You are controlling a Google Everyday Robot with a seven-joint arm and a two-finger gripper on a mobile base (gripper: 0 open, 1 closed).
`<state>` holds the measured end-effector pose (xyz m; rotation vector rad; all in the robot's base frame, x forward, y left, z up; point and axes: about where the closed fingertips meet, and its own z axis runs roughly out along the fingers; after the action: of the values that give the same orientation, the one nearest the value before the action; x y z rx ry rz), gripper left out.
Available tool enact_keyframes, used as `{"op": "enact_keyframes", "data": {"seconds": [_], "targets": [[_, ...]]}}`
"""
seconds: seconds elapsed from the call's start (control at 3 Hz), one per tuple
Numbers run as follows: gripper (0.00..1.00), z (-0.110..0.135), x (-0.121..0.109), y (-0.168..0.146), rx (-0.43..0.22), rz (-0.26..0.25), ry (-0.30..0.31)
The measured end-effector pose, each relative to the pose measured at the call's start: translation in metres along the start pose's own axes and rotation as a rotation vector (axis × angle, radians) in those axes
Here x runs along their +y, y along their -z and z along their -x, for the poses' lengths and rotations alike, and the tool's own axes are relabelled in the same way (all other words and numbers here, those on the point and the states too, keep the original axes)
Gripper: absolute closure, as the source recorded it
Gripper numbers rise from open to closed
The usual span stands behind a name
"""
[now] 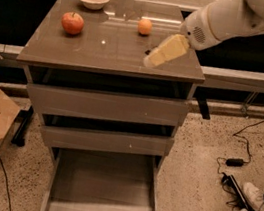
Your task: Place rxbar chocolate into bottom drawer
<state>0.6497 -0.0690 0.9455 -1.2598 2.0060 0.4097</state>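
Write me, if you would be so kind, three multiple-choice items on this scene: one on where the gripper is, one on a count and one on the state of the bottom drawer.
1. Where is the gripper?
A. Inside the lowest drawer
B. Over the right part of the cabinet top
C. Above the white bowl

2. How many round fruits lie on the cabinet top?
A. One
B. Two
C. Four

3. In what state is the bottom drawer?
A. Pulled out
B. Pushed fully shut
C. Taken out and set on the floor

Answers:
1. B, since the gripper hangs low over the top's right side, near the front edge.
2. B, since only the apple and the orange are there.
3. A, since its grey floor shows, well forward of the two drawers above.
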Motion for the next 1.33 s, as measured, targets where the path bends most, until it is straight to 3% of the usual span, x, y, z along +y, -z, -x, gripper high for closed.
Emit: {"op": "enact_keyframes", "data": {"seconds": [0.33,0.67,1.0,1.33], "targets": [[0.00,0.016,-0.040,-0.061,-0.081,0.037,-0.049],[0.00,0.016,-0.039,-0.062,-0.079,0.038,-0.049],[0.00,0.008,-0.055,-0.090,-0.089,0.019,-0.097],[0.00,-0.007,-0.086,-0.113,-0.097,-0.008,-0.138]]}}
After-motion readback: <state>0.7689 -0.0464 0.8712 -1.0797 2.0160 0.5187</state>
